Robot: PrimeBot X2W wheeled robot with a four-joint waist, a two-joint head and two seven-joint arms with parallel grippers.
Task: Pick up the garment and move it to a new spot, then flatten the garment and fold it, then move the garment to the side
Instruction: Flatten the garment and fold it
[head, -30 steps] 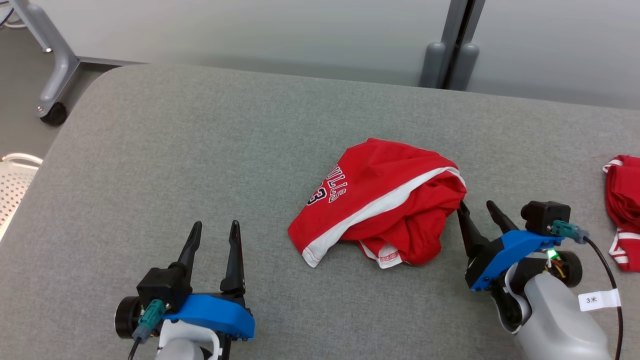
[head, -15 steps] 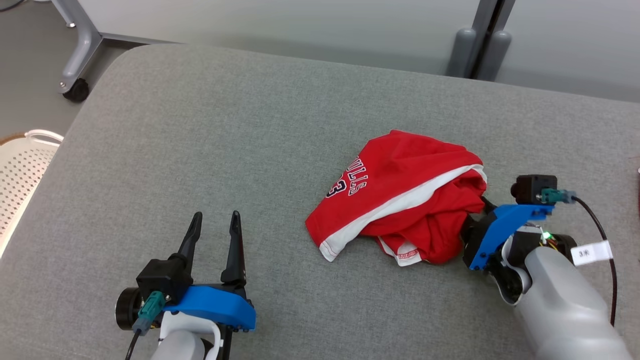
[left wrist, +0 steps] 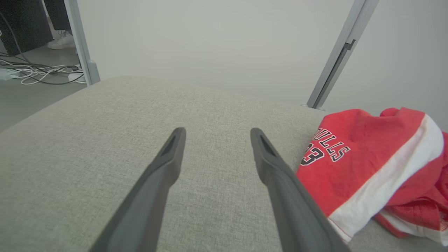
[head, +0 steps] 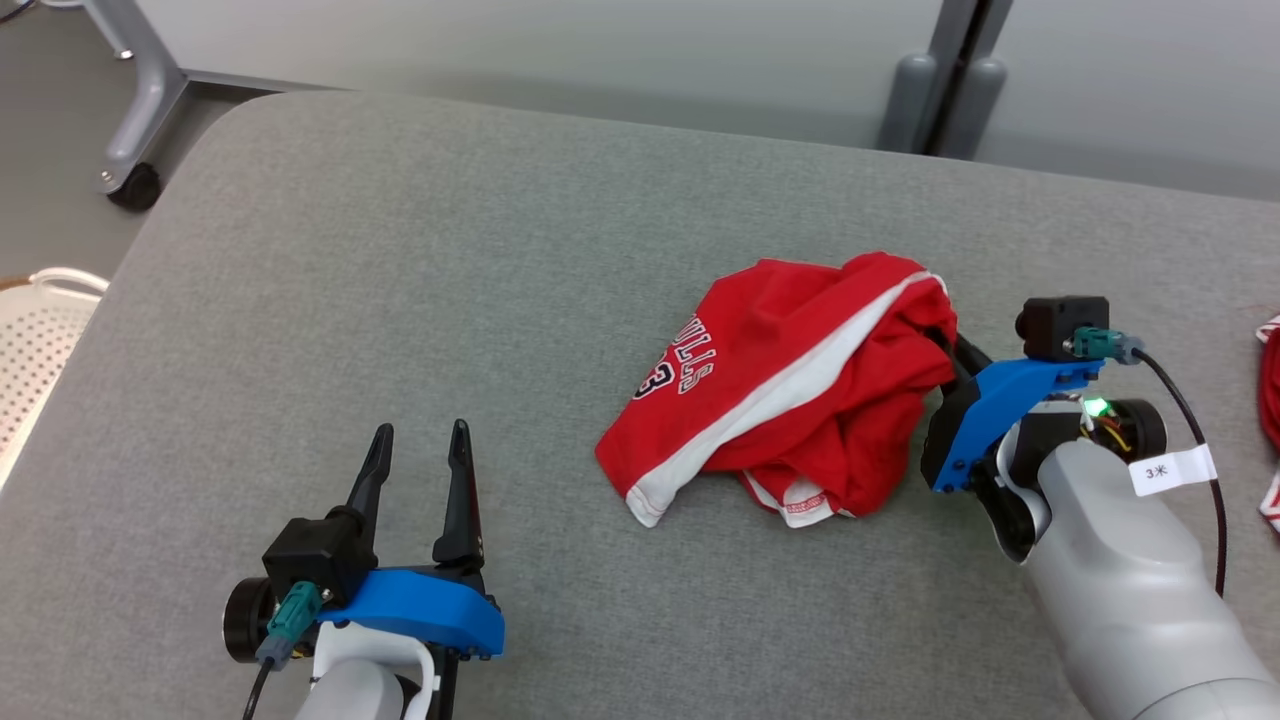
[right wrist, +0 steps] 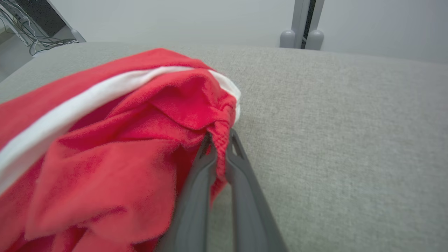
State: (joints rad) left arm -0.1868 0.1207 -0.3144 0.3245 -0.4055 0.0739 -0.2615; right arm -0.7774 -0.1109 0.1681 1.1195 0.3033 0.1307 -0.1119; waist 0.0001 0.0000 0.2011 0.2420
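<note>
Looking down from the head view, I see the garment [head: 780, 390] lying crumpled right of the middle of the grey table [head: 400, 250], a red jersey with a white band and dark lettering. Its long axis runs from a white-hemmed corner at the lower left up to a bunched end at the upper right. My right claw [head: 950, 345] is at that upper right end, its fingers buried in the cloth. My left claw [head: 420, 435] sits near the table's front edge, well apart from the jersey and to the left of it, jaws spread and empty. A second red cloth [head: 1270, 380] shows at the far right edge and is not my concern.

The left wrist view confirms this: both fingers are wide apart over bare table, and the jersey lies off to their right, lettering towards me, near one finger in that view but not touching it.

In the right wrist view my two fingers are pressed close together on a twisted fold of red fabric at the jersey's edge, so I judge this claw to be clenched on the garment. The bulk of the cloth hangs away to the left of the fingers, and bare table lies to the right.

So the right arm is the one on the job. Since I hold only one end, I expect a lift to trail the white-hemmed corner along that diagonal, and the pinched fold looks thin enough to slip.
</note>
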